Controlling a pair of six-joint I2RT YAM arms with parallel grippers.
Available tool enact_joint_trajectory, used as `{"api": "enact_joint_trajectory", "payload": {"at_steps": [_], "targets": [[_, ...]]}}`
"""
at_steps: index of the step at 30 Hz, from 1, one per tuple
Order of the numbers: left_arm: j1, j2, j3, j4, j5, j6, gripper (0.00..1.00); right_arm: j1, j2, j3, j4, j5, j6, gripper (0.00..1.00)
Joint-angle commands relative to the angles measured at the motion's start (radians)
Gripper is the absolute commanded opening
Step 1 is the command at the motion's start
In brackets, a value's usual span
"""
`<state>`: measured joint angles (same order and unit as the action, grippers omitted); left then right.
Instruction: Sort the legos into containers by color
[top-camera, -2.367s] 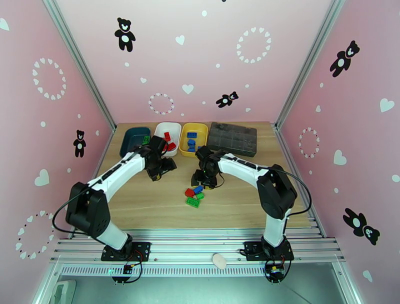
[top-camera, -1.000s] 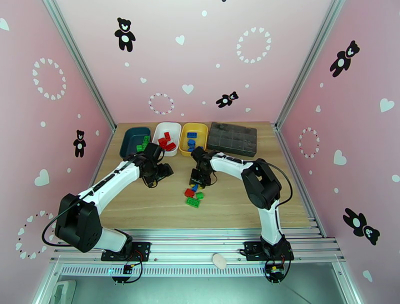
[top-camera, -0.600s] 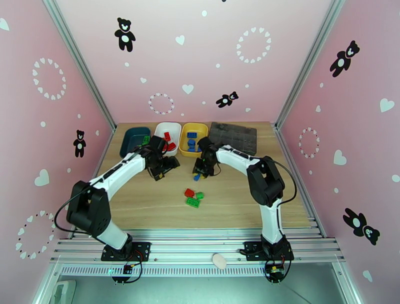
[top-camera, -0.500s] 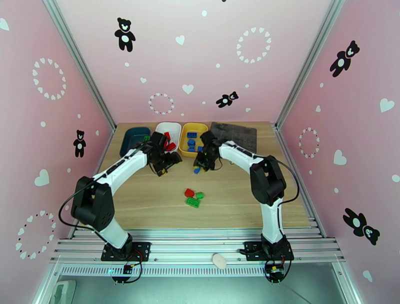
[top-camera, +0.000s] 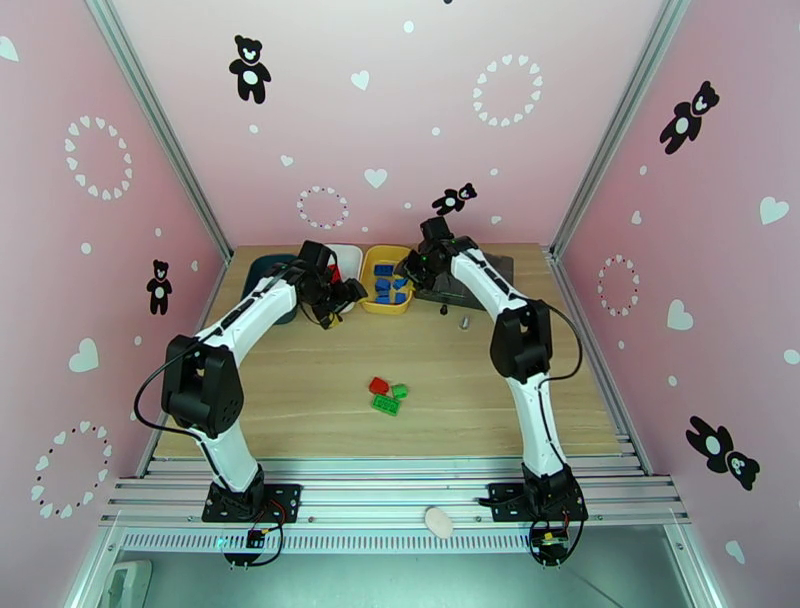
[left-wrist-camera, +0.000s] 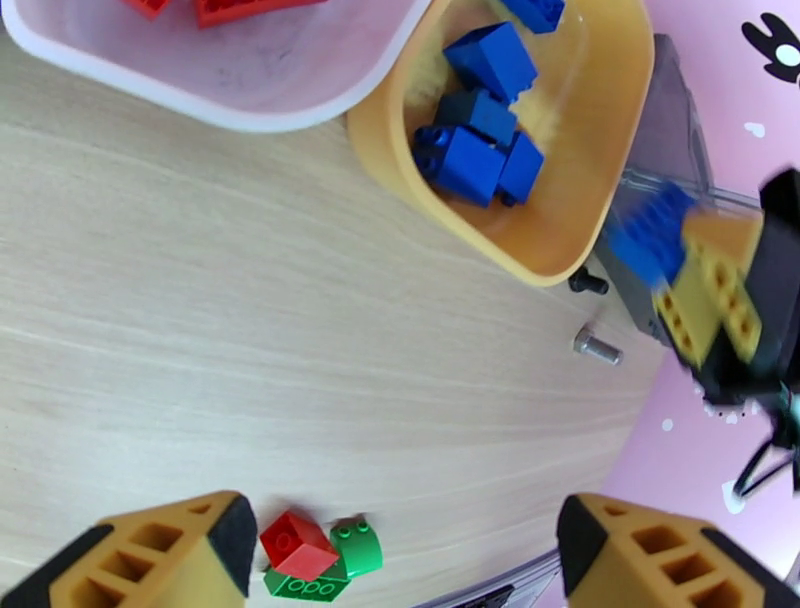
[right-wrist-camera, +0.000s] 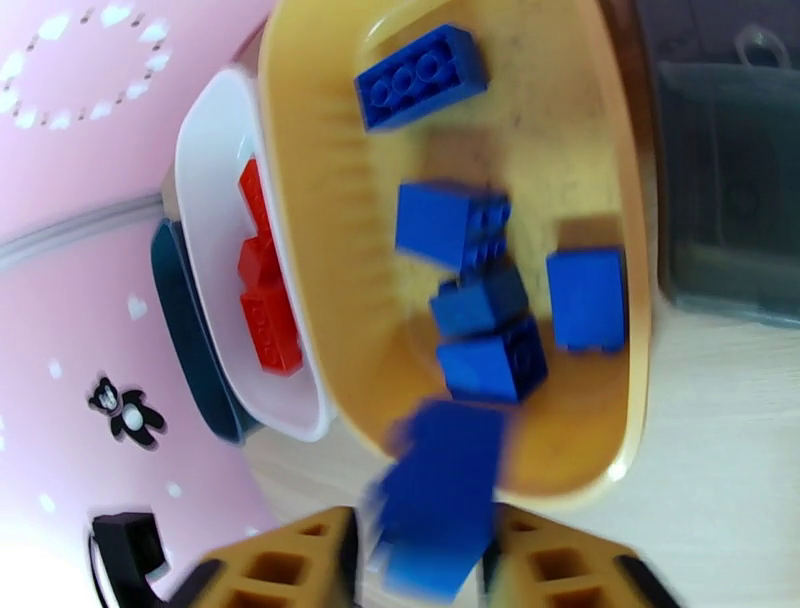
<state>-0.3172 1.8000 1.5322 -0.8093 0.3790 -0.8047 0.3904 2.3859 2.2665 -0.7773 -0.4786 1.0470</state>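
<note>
Far edge: white tray (right-wrist-camera: 205, 200) holds reds, yellow tray (right-wrist-camera: 330, 250) blues. Left gripper (left-wrist-camera: 405, 525) spread, empty. Right gripper (right-wrist-camera: 420, 545) over yellow tray's right rim, blurred blue lego (right-wrist-camera: 440, 480) between fingers; grip unclear. Unsorted mid-table: red lego (top-camera: 379, 385), two green legos (top-camera: 386, 404).

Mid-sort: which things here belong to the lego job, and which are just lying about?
Job: yellow tray, white tray, teal tray, blue brick at the right gripper, loose red brick, two loose green bricks.
Lying about: grey compartment box, two metal bits.
</note>
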Motion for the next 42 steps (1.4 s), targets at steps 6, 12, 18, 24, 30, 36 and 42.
{"api": "enact_joint_trajectory", "payload": {"at_steps": [6,12,18,24,30,36,42], "targets": [[-0.004,-0.058,-0.078,-0.096,-0.066,0.046,0.84,-0.003,0.006,0.076,-0.067,-0.025,-0.026,0.53],[-0.073,-0.076,-0.147,-0.140,-0.137,0.035,0.82,0.011,-0.133,-0.031,-0.167,0.057,-0.153,0.56],[-0.182,-0.060,-0.216,-0.125,-0.161,-0.033,0.81,0.022,-0.379,-0.374,-0.134,0.133,-0.220,0.63],[-0.277,-0.019,-0.239,-0.079,-0.133,-0.106,0.81,0.024,-0.592,-0.689,-0.077,0.166,-0.226,0.63],[-0.340,0.039,-0.247,-0.054,-0.115,-0.147,0.82,0.024,-0.743,-0.866,-0.065,0.193,-0.222,0.64],[-0.363,0.072,-0.255,-0.020,-0.084,-0.184,0.82,0.025,-0.820,-0.952,-0.059,0.206,-0.216,0.64],[-0.376,0.106,-0.237,0.016,-0.064,-0.211,0.82,0.025,-0.846,-0.984,-0.064,0.208,-0.219,0.64]]}}
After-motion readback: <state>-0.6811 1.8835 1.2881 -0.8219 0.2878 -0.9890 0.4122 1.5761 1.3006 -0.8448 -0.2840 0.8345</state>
